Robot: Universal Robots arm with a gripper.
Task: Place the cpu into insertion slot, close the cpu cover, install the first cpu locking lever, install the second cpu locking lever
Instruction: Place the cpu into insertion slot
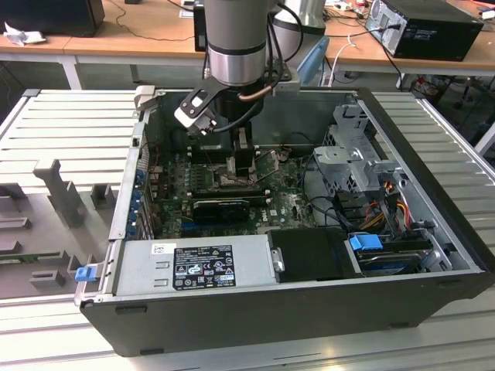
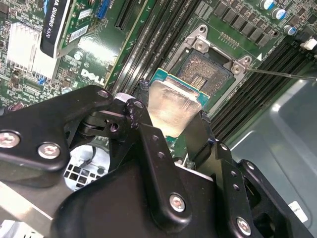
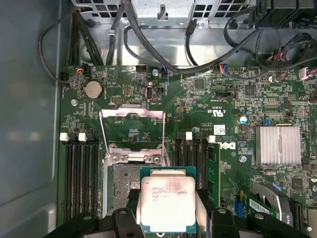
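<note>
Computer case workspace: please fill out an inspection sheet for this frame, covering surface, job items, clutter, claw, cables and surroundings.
Surface: slatted metal table carrying the open computer case.
Job's things: cpu held over the edge of the bare socket, not seated; cpu cover swung open.
Clutter: grey fixture blocks on the table at the exterior view's left.
Claw: claw shut on the cpu, inside the case.
Cables: black cables looped along the case wall; coloured wires by the drive cage.
Surroundings: wooden benches behind, with a black box.
</note>
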